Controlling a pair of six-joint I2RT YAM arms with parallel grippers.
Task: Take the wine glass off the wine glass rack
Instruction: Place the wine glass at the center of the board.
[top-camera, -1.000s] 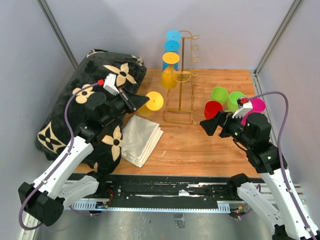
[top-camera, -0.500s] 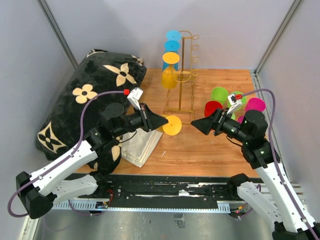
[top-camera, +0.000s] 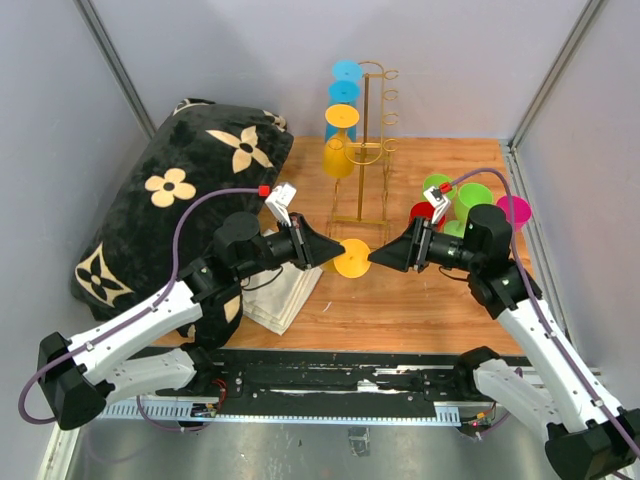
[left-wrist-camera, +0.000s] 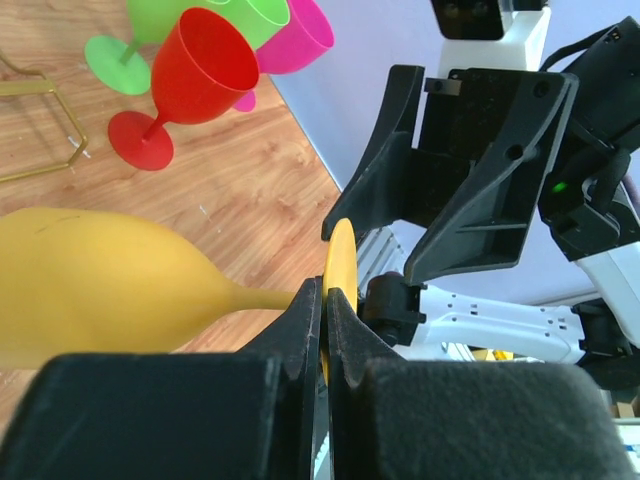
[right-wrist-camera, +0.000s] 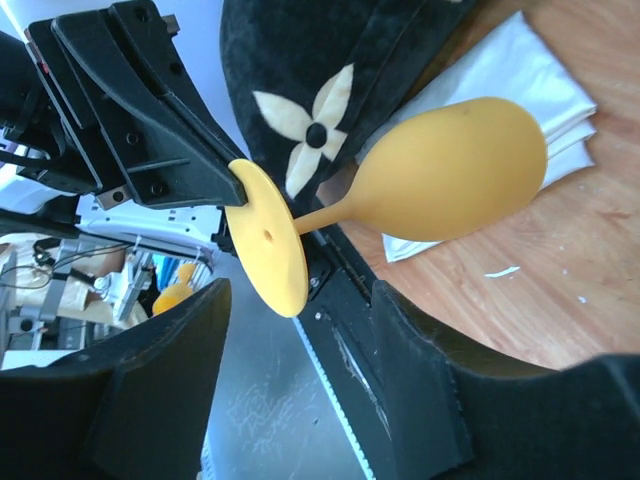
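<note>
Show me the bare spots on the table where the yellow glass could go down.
Widest bare wood: the front strip between the folded cloth and the right arm. Also the back right corner, behind the green glasses. Crowded around the wine glass rack, those glasses and the pillow.

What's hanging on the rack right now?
The wine glass rack holds a blue glass above a yellow glass, on its left side. Right loops look empty. The yellow foot covers part of the blue bowl.

top cam overhead — wrist cams close, both on yellow glass
</note>
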